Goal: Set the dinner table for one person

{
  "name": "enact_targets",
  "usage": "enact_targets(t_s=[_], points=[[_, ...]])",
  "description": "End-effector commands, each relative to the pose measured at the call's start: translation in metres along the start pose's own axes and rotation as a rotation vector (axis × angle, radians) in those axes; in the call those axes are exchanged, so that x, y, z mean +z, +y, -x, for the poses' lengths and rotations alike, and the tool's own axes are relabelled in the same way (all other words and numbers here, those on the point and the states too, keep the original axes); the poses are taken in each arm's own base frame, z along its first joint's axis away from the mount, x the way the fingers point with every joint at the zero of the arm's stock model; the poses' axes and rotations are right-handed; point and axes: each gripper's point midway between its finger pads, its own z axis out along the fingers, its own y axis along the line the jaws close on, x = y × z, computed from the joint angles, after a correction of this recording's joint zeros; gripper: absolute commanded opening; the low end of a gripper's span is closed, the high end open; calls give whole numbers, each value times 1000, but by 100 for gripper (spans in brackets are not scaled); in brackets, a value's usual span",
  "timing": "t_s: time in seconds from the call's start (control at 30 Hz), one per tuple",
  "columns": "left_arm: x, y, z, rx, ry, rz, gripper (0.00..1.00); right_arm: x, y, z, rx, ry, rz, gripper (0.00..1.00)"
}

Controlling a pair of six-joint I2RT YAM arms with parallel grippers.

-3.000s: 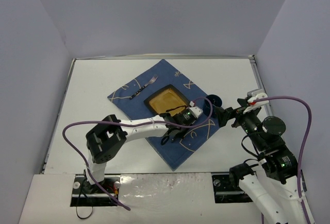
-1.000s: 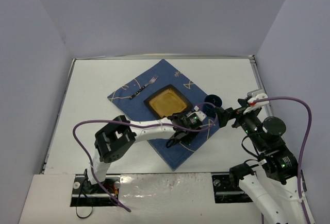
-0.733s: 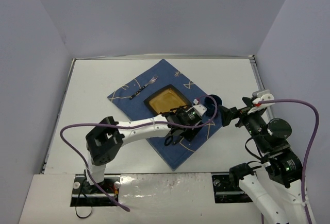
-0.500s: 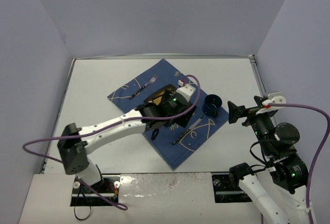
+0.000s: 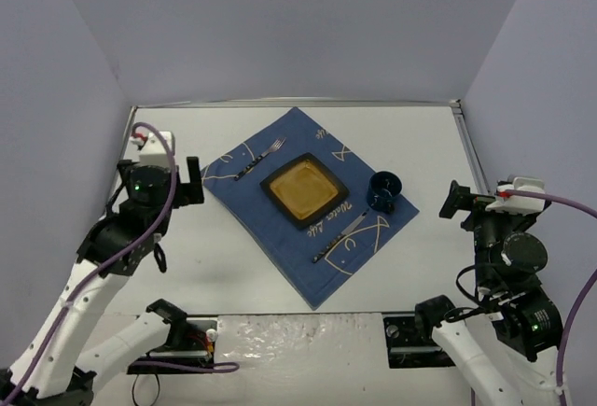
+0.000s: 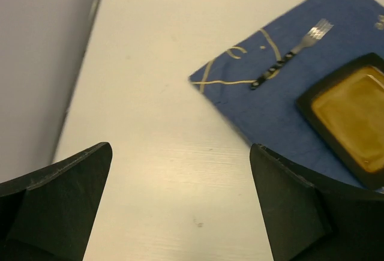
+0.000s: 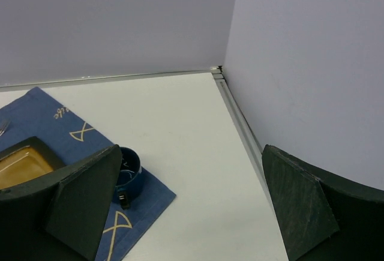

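The white dinner table (image 5: pixel 187 266) carries a blue fish-print cloth (image 5: pixel 280 229) set at an angle. On the cloth sit a square amber plate (image 5: pixel 303 189), a fork (image 5: pixel 259 160) to its far left, a knife (image 5: pixel 340 238) to its near right, and a dark blue cup (image 5: pixel 383 190) at the cloth's right corner. My left gripper (image 5: pixel 157 184) hangs open and empty over bare table left of the cloth (image 6: pixel 270 105); the fork (image 6: pixel 291 54) and plate (image 6: pixel 354 114) show ahead of it. My right gripper (image 5: pixel 480 205) is open and empty near the table's right edge, the cup (image 7: pixel 127 174) off to its left.
Grey walls close in the table on the left, far and right sides, with a thin metal rim (image 7: pixel 240 123) along the right edge. Purple cables loop from both arms. Bare white tabletop (image 6: pixel 150 123) lies between the left wall and the cloth.
My left gripper opened, left the knife lying on the cloth right of the plate, and swung back to the table's left side. The right arm drew back towards the right edge.
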Motion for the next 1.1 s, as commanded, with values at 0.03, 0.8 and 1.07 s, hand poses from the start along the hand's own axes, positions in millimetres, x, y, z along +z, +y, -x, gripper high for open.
enact_targets(t_s=[0.03, 0.8, 1.07], points=[[-36, 68, -15, 9, -55, 206, 97, -5, -22, 4, 31, -53, -111, 100], [-51, 89, -52, -98, -133, 261, 97, -14, -29, -26, 132, -121, -152, 100], [-52, 91, -52, -103, -136, 270, 97, -15, -37, -24, 138, -124, -193, 100]])
